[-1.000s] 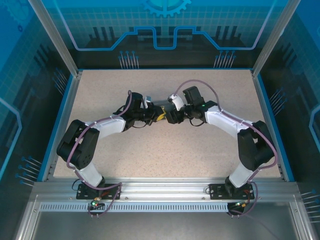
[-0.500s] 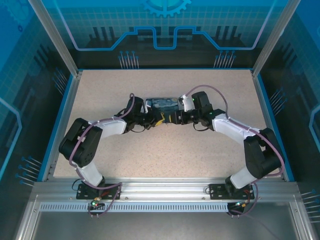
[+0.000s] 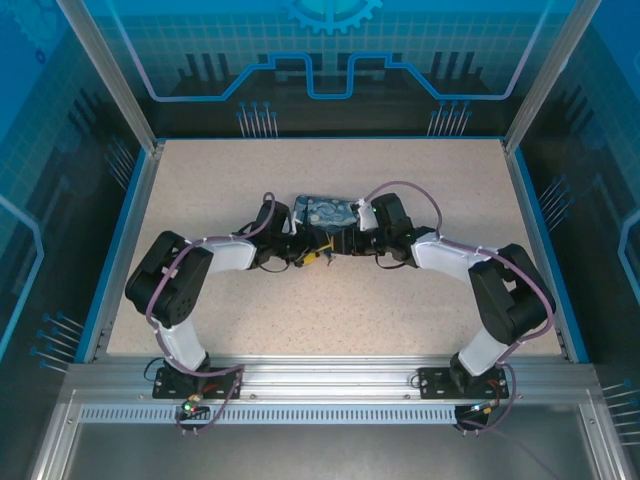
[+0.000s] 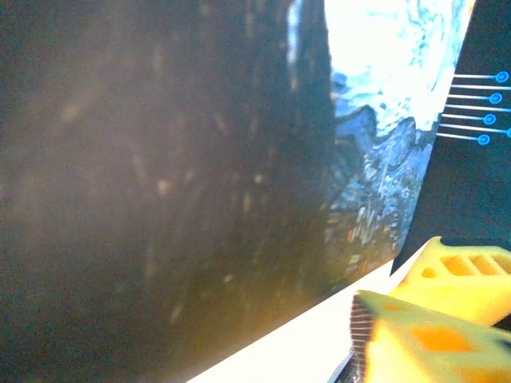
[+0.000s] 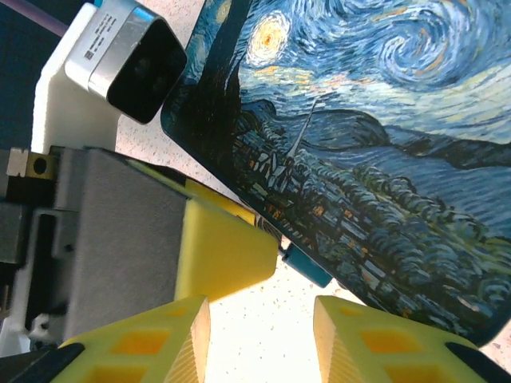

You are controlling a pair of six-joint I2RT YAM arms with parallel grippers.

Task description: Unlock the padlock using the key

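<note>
Since a second ago, both arms have been folded lower and their wrists drawn slightly nearer the bases, and the rectangular tin painted with a blue-and-yellow starry night (image 3: 327, 211), little seen before, is now largely in view on the speckled beige table (image 3: 220, 180). The left gripper (image 3: 312, 248) and the right gripper (image 3: 343, 241) are seen meeting tip to tip just in front of the tin's near edge.

From the right wrist, the right gripper's two yellow fingers (image 5: 180, 339) are seen standing apart, with bare table between them and nothing clamped. One yellow finger of the left gripper (image 5: 223, 251) is seen ahead, its tip just beside the tin's edge. At that edge, what appears to be the tiny dark bluish-metal padlock (image 5: 304, 267) is seen protruding from under the tin's rim, close to the left finger's tip; whether it is touched cannot be told. The tiny key cannot be made out with certainty.

From the left wrist, most of the picture is taken by a dark blur, with the tin's painted face seen very close and yellow finger parts (image 4: 431, 339) at the lower right. The left jaws are apart.
</note>
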